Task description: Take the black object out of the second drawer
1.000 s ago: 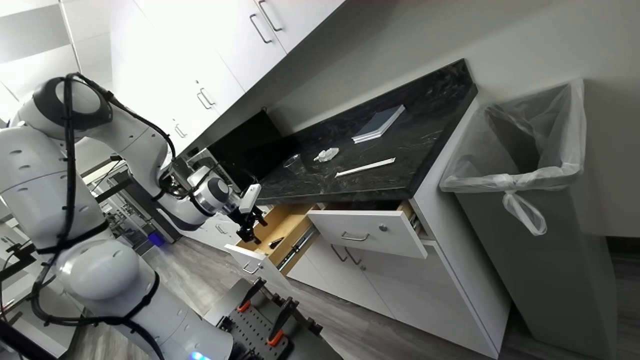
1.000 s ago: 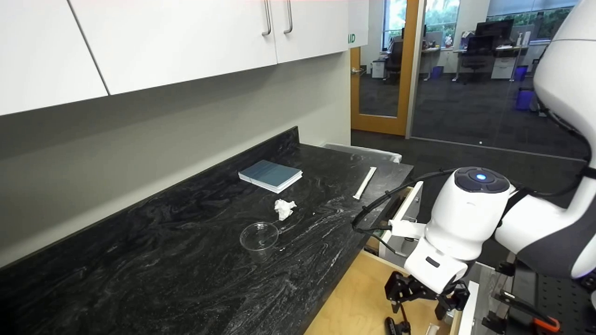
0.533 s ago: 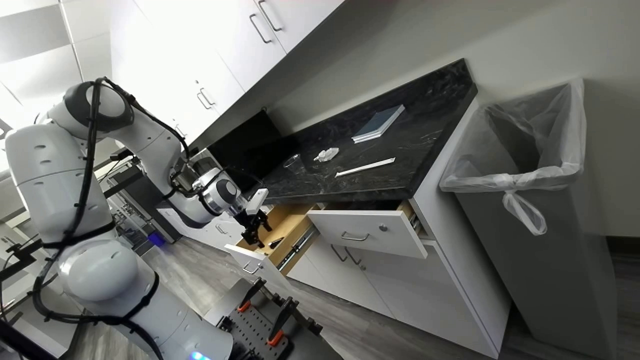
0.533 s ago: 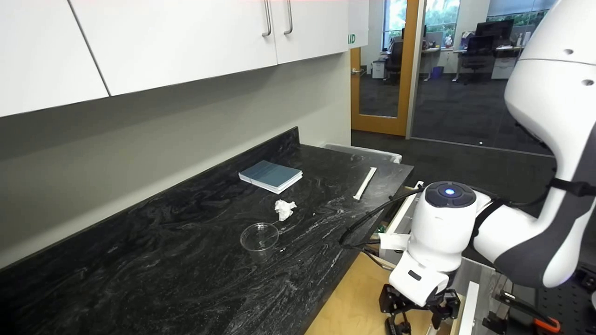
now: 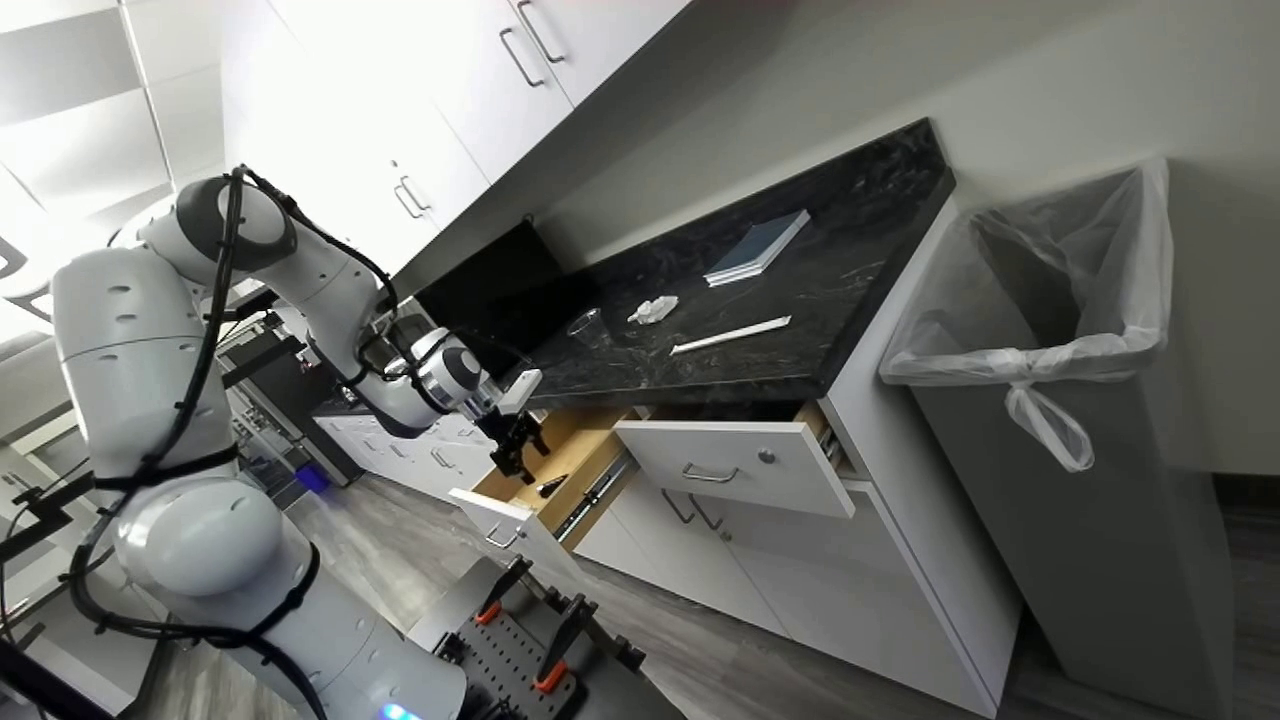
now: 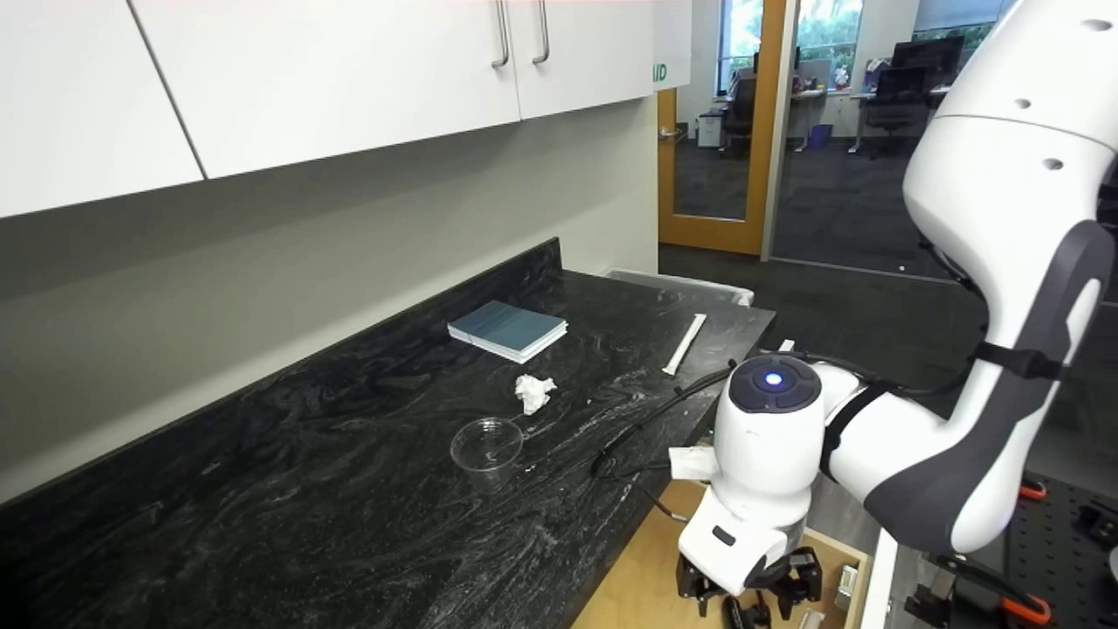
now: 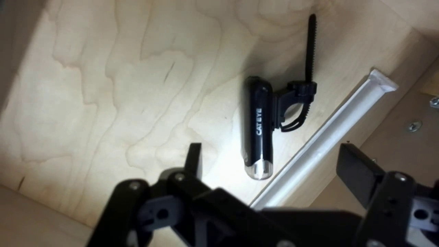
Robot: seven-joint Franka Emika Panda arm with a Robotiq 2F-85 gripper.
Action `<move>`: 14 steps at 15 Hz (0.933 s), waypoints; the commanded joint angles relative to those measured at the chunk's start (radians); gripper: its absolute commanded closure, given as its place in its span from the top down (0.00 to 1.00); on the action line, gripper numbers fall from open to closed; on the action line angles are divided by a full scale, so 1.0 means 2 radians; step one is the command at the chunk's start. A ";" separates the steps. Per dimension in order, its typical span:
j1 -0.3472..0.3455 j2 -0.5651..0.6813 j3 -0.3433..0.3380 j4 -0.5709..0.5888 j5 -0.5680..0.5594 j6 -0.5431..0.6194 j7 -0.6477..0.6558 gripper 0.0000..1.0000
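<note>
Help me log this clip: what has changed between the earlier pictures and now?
The gripper has moved farther over the second drawer, toward the countertop, in both exterior views. Nothing was taken hold of or let go: its jaws stay apart, and the black object lies ungripped in the drawer. The drawer, blue-covered stack, crumpled white scrap, clear cup and white stick stayed as they were.

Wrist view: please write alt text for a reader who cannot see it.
A black CATEYE-marked object with a clear end and toothed strap lies on a wooden drawer floor, beside a white strip. At the bottom, the gripper is open.
</note>
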 commanded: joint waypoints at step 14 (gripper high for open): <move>0.097 0.035 -0.055 0.036 -0.077 -0.016 0.084 1.00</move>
